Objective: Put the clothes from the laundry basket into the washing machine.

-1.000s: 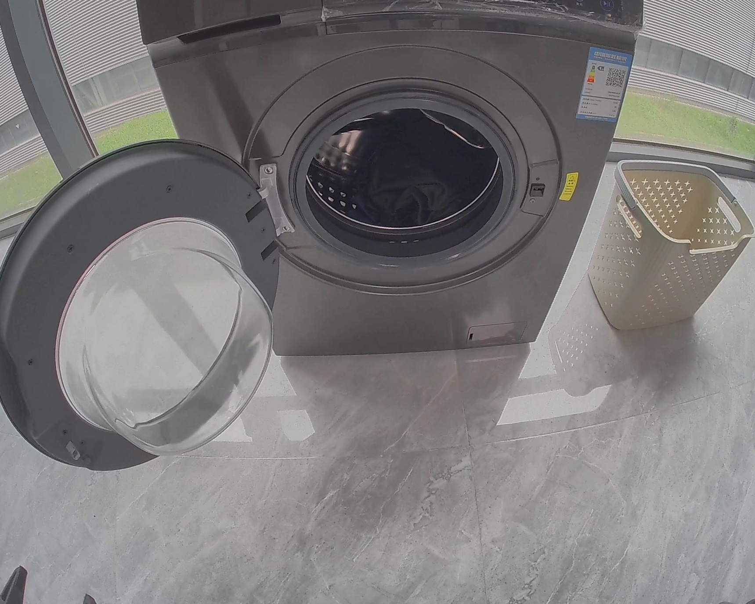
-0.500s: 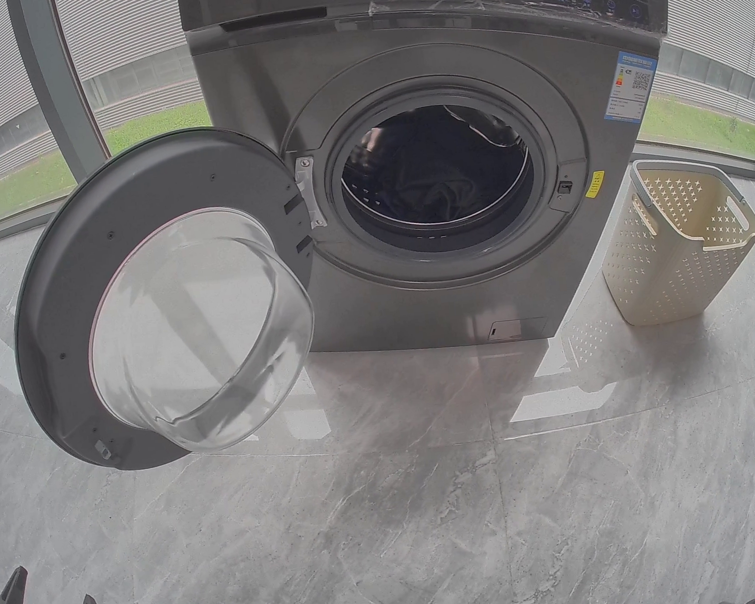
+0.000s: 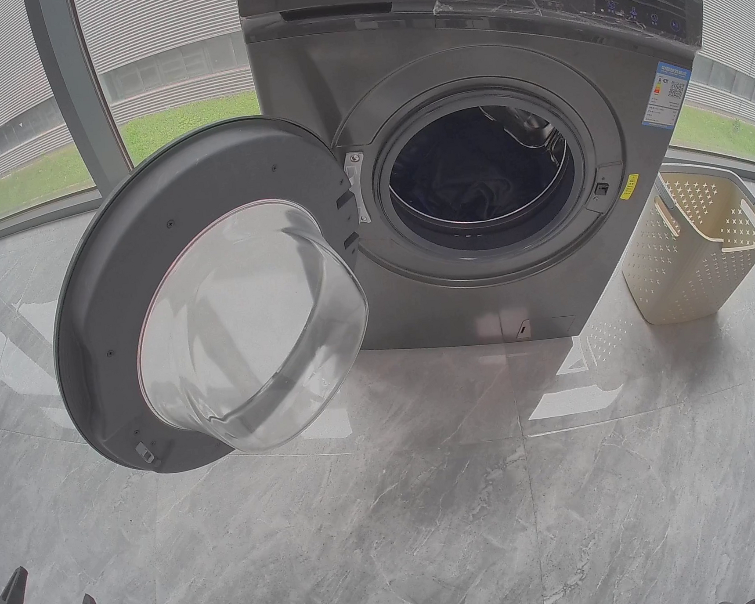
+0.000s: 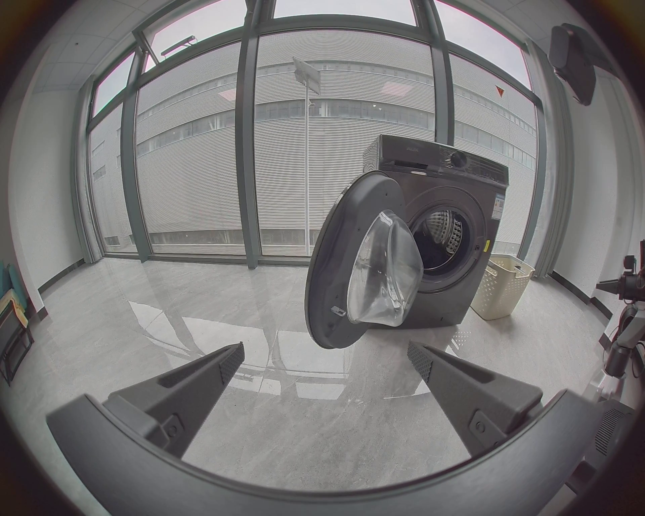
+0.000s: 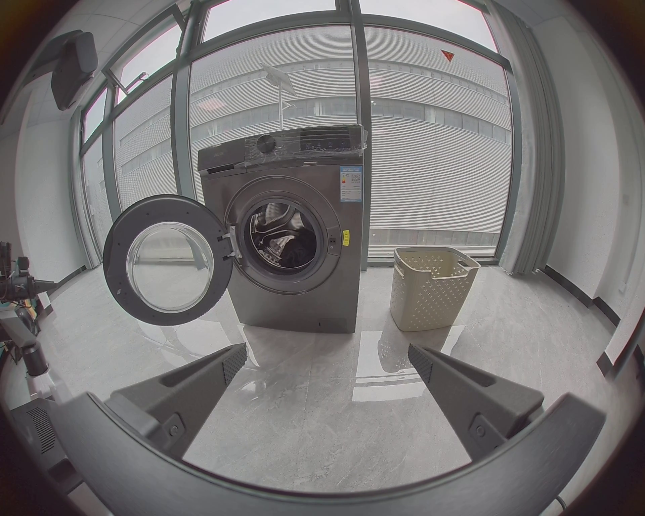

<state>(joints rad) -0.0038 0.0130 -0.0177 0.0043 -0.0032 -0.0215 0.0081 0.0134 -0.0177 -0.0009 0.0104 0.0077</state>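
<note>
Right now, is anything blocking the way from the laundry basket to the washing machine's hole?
Nothing visible does. The door is swung wide open to the left of the washing machine, the laundry basket stands on the floor at its right, and the round opening is uncovered.

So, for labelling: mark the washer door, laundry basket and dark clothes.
washer door (image 3: 252, 328): head view, glass bowl.
laundry basket (image 3: 675, 274): head view, perforated side wall.
dark clothes (image 3: 472, 188): head view, heap inside drum.
</note>
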